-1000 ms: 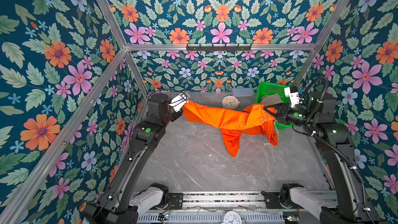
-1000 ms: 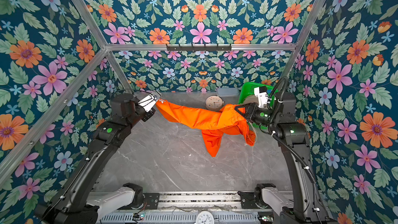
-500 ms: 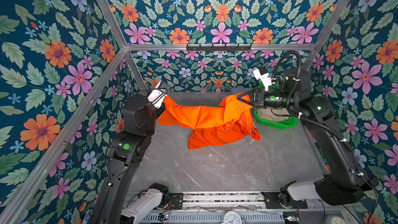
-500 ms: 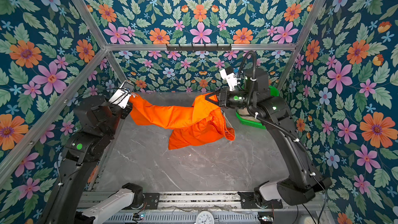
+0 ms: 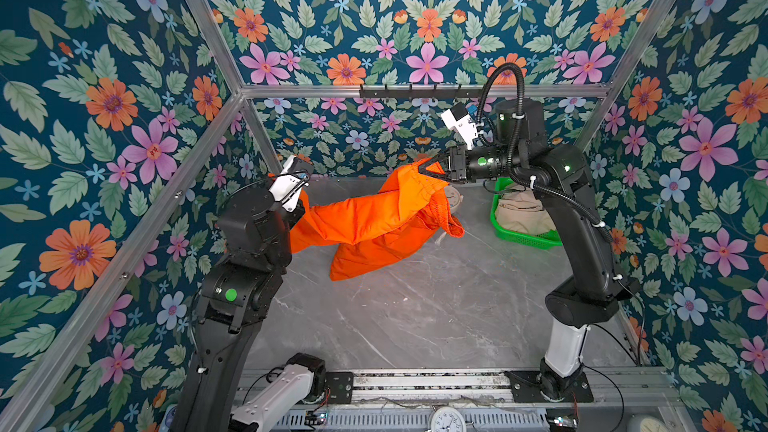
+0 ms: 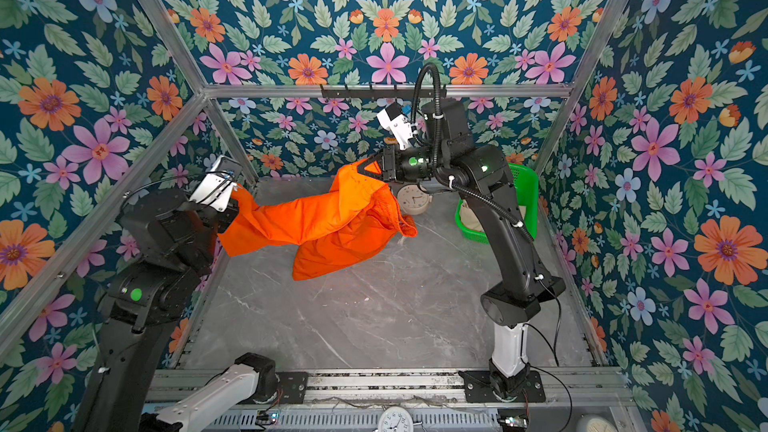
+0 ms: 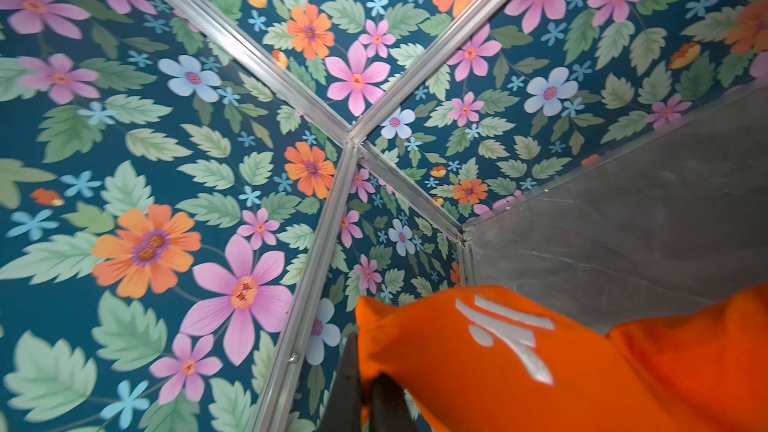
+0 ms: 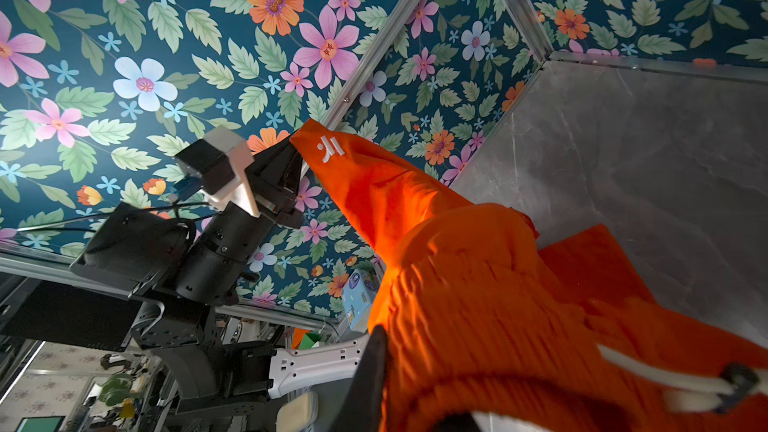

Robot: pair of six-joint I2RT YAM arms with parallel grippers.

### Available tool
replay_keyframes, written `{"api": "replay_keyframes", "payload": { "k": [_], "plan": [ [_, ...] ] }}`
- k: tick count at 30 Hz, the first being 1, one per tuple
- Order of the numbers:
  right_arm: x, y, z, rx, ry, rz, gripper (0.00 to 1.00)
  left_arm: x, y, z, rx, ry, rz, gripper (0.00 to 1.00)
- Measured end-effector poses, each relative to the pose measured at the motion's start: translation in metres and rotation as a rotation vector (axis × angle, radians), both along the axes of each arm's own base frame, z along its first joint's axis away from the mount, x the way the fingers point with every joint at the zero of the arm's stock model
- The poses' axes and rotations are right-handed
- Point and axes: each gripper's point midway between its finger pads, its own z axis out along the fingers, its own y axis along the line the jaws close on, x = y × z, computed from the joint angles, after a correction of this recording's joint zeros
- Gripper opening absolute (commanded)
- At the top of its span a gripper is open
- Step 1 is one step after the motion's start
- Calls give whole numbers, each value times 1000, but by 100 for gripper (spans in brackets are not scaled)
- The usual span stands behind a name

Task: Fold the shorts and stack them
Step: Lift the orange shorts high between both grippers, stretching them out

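The orange shorts (image 5: 374, 222) (image 6: 316, 222) hang stretched between both grippers above the grey table, and one loose leg droops toward it. My left gripper (image 5: 300, 198) (image 7: 365, 376) is shut on a leg corner beside the white logo (image 7: 507, 330), close to the left wall. My right gripper (image 5: 430, 168) (image 8: 415, 401) is shut on the gathered elastic waistband, held higher near the back middle. A white drawstring (image 8: 665, 376) shows at the waist. The beige shorts (image 5: 519, 209) lie bunched in the green basket (image 5: 528, 238) at the back right.
A small round clock (image 5: 455, 201) (image 6: 413, 199) stands at the back of the table behind the orange cloth. A black hook rail (image 5: 411, 91) runs along the back frame. Floral walls close in on the left, back and right. The right arm's elbow hangs over the basket.
Both grippers carried the orange shorts leftward and upward. The right gripper moved from over the basket toward the back middle, and the left gripper pulled back toward the left wall.
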Motion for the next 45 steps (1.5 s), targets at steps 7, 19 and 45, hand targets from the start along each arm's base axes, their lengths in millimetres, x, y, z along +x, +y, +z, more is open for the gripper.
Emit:
{"api": "replay_keyframes", "payload": {
  "k": [7,19,45],
  "plan": [
    [-46,-51,-9,-68,9,-79,15,-14,-6,15,-84,-45,-65,0],
    [-110,-103,-8,-60,-48,-152,12,-50,5,50,-187,-156,-75,0],
    [92,-58,-33,-11,31,-180,9,53,7,65,-173,-226,-49,0]
  ]
}}
